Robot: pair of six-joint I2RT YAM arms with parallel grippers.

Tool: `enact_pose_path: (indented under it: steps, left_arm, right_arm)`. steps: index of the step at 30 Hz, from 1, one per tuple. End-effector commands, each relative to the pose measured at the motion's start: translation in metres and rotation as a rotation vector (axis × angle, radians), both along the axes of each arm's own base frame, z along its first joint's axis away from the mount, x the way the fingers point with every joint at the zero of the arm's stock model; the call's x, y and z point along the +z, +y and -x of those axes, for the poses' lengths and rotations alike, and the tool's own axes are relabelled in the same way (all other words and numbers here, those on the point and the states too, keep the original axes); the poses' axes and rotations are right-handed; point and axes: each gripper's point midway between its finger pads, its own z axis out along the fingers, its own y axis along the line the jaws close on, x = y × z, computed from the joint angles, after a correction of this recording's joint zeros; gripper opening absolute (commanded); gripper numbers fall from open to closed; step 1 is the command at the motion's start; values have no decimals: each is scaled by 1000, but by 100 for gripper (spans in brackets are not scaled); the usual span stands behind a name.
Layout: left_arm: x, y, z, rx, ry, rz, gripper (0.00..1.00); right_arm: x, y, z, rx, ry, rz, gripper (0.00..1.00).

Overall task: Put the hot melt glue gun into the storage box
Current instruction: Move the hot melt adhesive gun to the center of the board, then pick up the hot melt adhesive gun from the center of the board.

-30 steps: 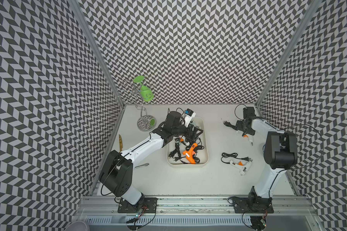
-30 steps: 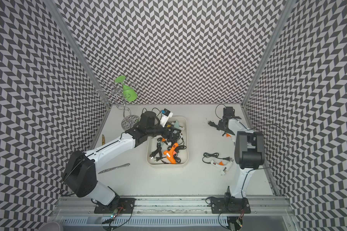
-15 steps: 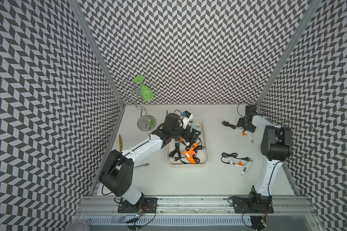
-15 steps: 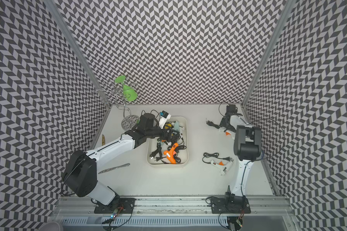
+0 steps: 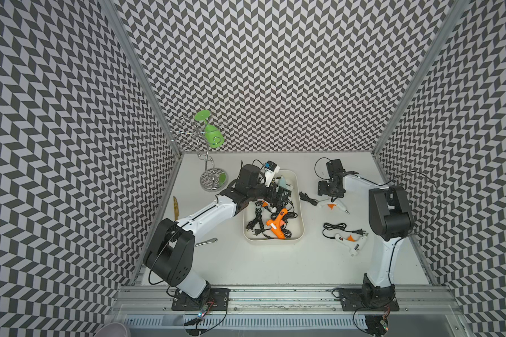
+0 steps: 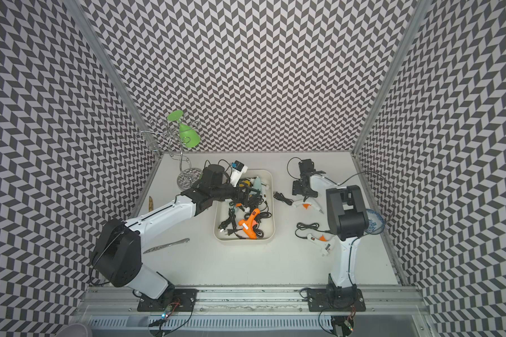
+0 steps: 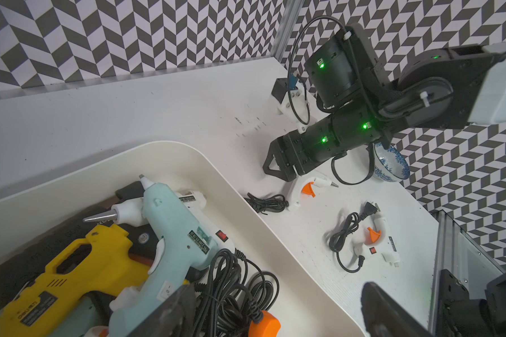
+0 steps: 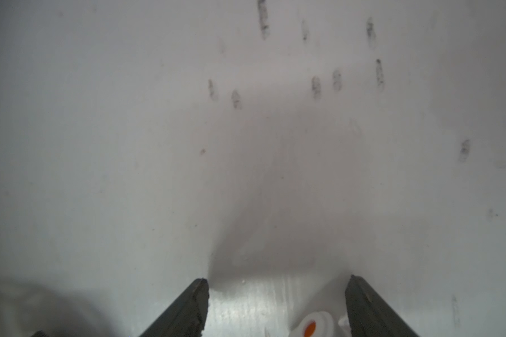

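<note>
The storage box is a cream-white tray mid-table holding several glue guns and tangled cords. My left gripper hangs open over the box's far end, above black cords. A white hot melt glue gun with an orange trigger lies on the table right of the box. My right gripper points down right over it, open. A white and orange bit of the gun shows beside one finger. Another white glue gun lies nearer the front.
A wire rack with a green glass stands at the back left. A table knife lies front left of the box, and a yellow strip by the left wall. A blue-patterned bowl sits by the right wall.
My right gripper has moved left toward the box, and the white glue gun and its plug have shifted left with it. The left arm has hardly moved.
</note>
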Motion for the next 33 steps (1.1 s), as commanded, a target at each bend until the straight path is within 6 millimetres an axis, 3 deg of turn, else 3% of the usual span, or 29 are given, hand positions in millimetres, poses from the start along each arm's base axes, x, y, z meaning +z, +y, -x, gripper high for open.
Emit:
enact_pose_path:
  steps: [1, 4, 6, 10, 15, 21, 26, 29, 33]
  left_arm:
    - [6, 0, -4, 1, -21, 12, 92]
    - [6, 0, -2, 1, -23, 12, 93]
    - [7, 0, -1, -1, -24, 14, 93]
    - [11, -1, -1, -11, -32, 13, 93]
    - [13, -2, -1, -21, -41, 8, 93]
    - [14, -6, -3, -38, -38, 10, 93]
    - [18, -6, -4, -41, -49, 9, 93]
    - [19, -5, -5, -36, -54, 4, 93]
    - [19, -5, -5, -37, -52, 4, 93]
  right_arm:
    - [55, -16, -7, -31, -113, 15, 81]
    - [81, -26, -3, -20, -163, 63, 86]
    - [82, -34, 7, -16, -157, 93, 88]
    - [55, -51, 36, -30, -92, 123, 89]
    - [25, -50, 67, 5, -51, 101, 89]
    - [4, -61, 77, -10, 12, 161, 88]
    - [-9, -55, 78, 2, 45, 128, 84]
    - [-2, -55, 81, -33, 41, 108, 83]
    - [33, -52, 80, -61, -72, 45, 84]
